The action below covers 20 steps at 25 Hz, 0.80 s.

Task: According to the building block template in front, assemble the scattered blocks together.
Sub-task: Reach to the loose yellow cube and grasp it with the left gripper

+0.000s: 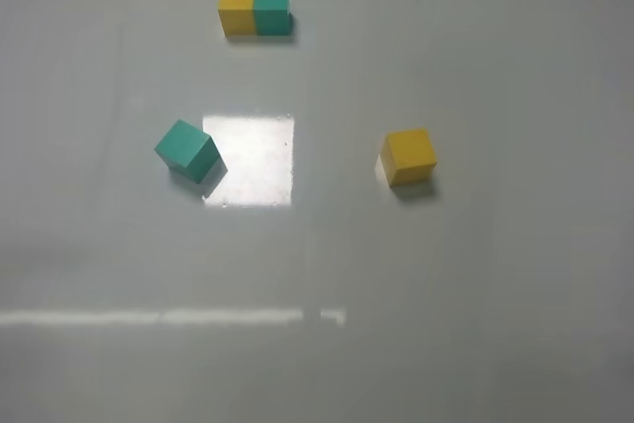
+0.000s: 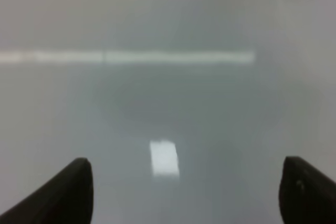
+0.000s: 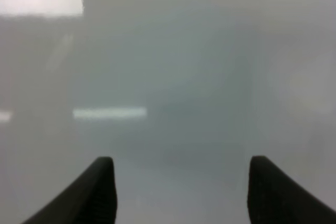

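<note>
The template (image 1: 255,10), a small bar of a yellow cube joined to a teal cube, lies at the far middle of the grey table. A loose teal-green cube (image 1: 187,150) sits turned at an angle, left of centre. A loose yellow cube (image 1: 408,156) sits right of centre, well apart from it. Neither arm shows in the exterior high view. The left gripper (image 2: 184,192) is open with its dark fingertips spread wide over bare table. The right gripper (image 3: 181,192) is open too, with nothing between its fingertips. No block shows in either wrist view.
The glossy grey table (image 1: 475,324) carries a bright square glare patch (image 1: 249,158) between the loose cubes and a thin light streak (image 1: 168,317) nearer the front. Nothing else stands on it.
</note>
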Motion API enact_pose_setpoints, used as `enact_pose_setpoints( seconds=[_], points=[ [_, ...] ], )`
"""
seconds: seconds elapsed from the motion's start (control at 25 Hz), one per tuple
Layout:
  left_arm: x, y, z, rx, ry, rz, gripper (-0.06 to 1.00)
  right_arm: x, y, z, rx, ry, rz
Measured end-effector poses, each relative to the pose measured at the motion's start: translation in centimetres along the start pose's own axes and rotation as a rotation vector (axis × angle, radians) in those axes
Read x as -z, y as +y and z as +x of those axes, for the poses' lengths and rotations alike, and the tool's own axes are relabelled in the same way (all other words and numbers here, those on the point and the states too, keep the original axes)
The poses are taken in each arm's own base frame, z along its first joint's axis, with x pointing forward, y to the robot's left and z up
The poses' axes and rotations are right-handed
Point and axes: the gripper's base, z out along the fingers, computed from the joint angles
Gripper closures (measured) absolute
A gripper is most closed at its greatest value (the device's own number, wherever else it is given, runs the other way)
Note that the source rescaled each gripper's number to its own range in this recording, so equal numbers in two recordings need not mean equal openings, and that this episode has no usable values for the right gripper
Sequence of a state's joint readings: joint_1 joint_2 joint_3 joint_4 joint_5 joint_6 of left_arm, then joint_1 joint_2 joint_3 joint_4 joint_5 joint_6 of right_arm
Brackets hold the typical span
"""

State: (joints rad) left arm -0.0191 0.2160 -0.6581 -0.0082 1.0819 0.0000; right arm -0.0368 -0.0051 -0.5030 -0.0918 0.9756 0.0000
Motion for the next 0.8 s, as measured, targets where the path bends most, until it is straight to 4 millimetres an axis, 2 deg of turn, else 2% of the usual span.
enact_pose_setpoints(
  seconds=[0.2,0.4,0.56,0.8],
  points=[
    [0.3,0.6,-4.0,-0.142,0.008,-0.002,0.23,0.0,0.0,0.0,0.000,0.000,0.000],
    [-0.8,0.3,-7.8,-0.314,0.050,0.010,0.23,0.0,0.0,0.0,0.000,0.000,0.000],
    [-2.4,-1.0,-10.2,-0.447,0.086,0.050,0.23,0.0,0.0,0.0,0.000,0.000,0.000],
    [-5.0,-4.2,-13.2,-0.602,0.134,0.124,0.23,0.0,0.0,0.0,0.000,0.000,0.000]
  ],
)
